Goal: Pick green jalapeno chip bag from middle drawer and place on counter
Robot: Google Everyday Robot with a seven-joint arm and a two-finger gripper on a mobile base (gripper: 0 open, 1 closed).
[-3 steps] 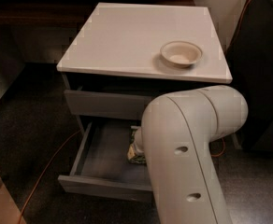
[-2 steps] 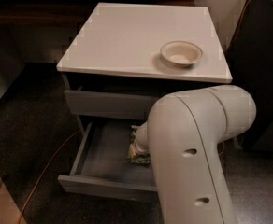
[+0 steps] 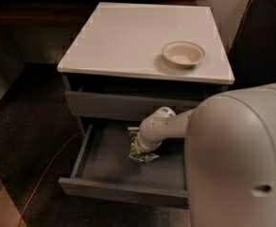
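Gripper is lowered into the open middle drawer, reached in from the right side, wrist angled down and to the left. The green chip bag is found directly beneath it, touching or all but touching, so no sideways offset is left to close. The bag lies flat on the dark drawer floor, about midway between the left and right walls and nearer the back edge than the front edge. Its long axis is judged to run roughly back-to-front, tilted slightly. The upper part is partly hidden by the wrist; the top left edge, left side and lower crumpled end are seen. The tip is covered by the wrist, so whether the shut gripper is clamped on the bag cannot be told.

The counter sits straight above, with the upper drawer front between. A lift is judged to need pulling out toward the front edge first. A bowl sits near the counter's right front corner, so the left half is better suited for placement.
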